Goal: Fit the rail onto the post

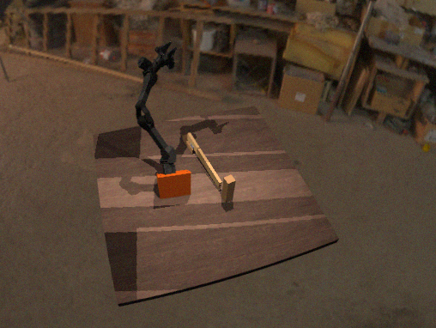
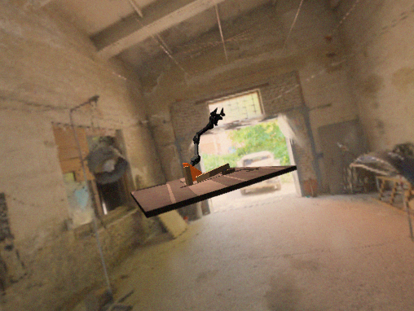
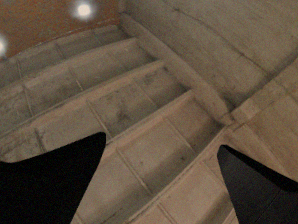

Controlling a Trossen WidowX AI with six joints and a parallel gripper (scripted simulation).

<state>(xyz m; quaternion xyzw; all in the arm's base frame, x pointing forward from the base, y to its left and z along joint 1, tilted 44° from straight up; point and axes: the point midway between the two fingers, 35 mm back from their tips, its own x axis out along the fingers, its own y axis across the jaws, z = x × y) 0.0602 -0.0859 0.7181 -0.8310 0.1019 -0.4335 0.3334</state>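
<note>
- I saw wooden shelving [image 1: 195, 51] crowded with clutter along the wall from ten to two o'clock.
- Cardboard boxes [image 1: 300, 92] stood on the bare concrete floor [image 1: 373, 275] at one o'clock.
- From outside, daylight came through a wide doorway [image 2: 261, 159] under a barred window [image 2: 242, 107].
- Rough plaster walls [image 2: 37, 81] rose to ceiling beams [image 2: 155, 22].

On my table [image 1: 257, 240] the arm stands on its base block [image 1: 173, 184]. Right of the block I see the post [image 1: 228, 187]. The rail [image 1: 206, 162] runs back from the post, its far end on the footboard block [image 1: 189, 139]. My gripper [image 1: 166, 52] is wide apart, high above the table, behind the base block.
</note>
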